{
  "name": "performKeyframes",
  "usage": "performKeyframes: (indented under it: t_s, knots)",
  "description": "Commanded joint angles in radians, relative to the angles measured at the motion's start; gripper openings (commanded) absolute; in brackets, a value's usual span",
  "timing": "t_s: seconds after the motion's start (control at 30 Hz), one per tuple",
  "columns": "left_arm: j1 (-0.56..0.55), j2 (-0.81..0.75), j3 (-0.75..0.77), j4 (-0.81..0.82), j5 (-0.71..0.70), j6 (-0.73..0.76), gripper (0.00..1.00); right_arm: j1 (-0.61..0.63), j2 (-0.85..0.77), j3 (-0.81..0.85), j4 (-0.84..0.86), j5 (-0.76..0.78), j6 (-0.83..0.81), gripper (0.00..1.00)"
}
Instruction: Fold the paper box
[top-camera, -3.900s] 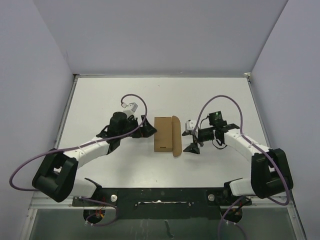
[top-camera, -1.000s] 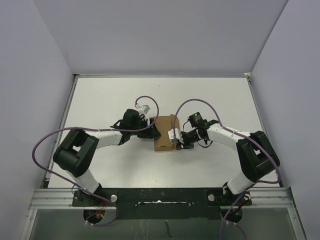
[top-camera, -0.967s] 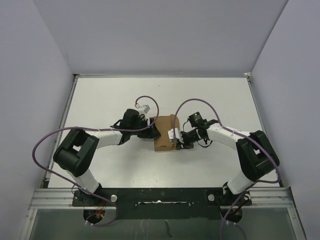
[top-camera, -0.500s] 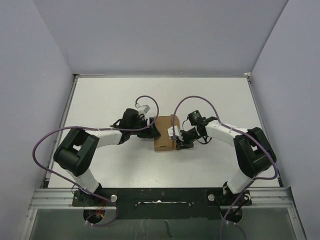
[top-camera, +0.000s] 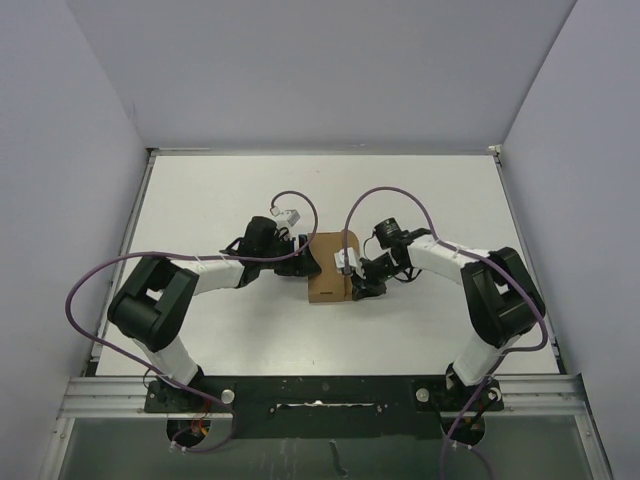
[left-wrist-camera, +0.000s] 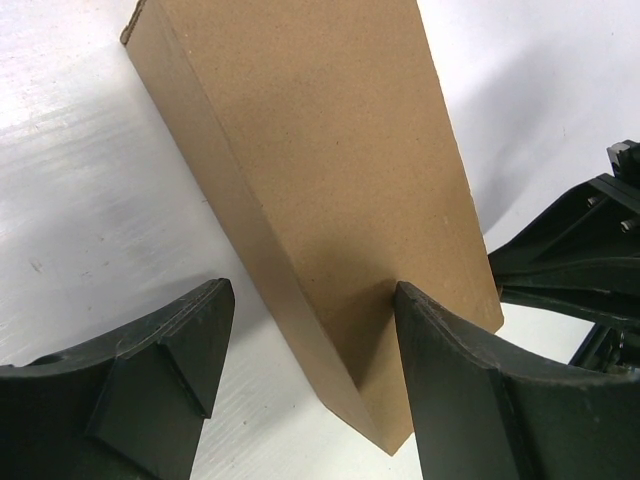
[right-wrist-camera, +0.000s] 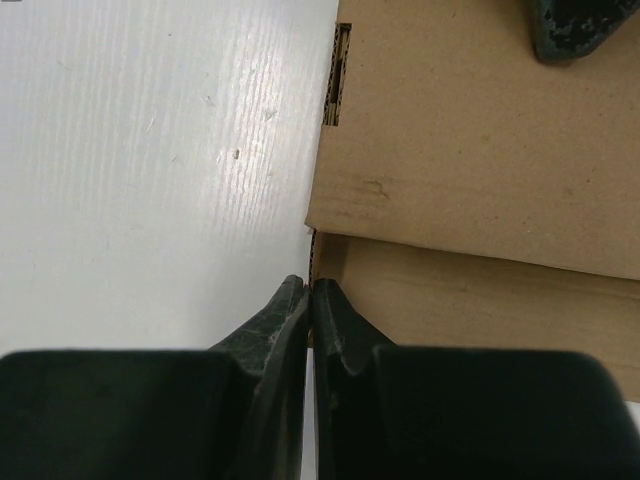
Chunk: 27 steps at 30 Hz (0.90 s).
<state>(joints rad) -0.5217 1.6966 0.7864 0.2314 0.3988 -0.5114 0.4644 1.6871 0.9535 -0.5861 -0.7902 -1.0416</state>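
Right gripper (right-wrist-camera: 310, 290): fingers together, tips against the box (right-wrist-camera: 470, 150) edge just ahead.
Left gripper (left-wrist-camera: 310, 330): fingers apart, astride the box's opposite side, apparently not clamping it.
Box lies between both grippers, mid-worktop (top-camera: 240, 330).
Risk: the tips slip off the edge, the unclamped box skids or twists, and the fold springs open.

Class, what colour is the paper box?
The paper box is plain brown cardboard, seen best in the left wrist view.

Folded brown paper box (top-camera: 328, 267) mid-table
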Motion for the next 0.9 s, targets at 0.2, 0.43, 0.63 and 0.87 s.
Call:
performKeyframes:
  t_s: [0.2, 0.43, 0.63, 0.87]
  knots:
    - [0.007, 0.029, 0.043, 0.005, 0.008, 0.021, 0.63, 0.0, 0.002, 0.058, -0.044, -0.048, 0.05, 0.02]
    - [-0.005, 0.03, 0.053, -0.009, -0.001, 0.01, 0.61, 0.039, -0.014, 0.078, -0.034, -0.019, 0.109, 0.02]
    - [-0.017, 0.031, 0.054, -0.018, -0.011, 0.005, 0.61, 0.079, 0.013, 0.126, -0.066, 0.055, 0.155, 0.02]
    - [-0.024, 0.026, 0.052, -0.033, -0.033, -0.006, 0.6, 0.127, 0.033, 0.173, -0.096, 0.116, 0.205, 0.02]
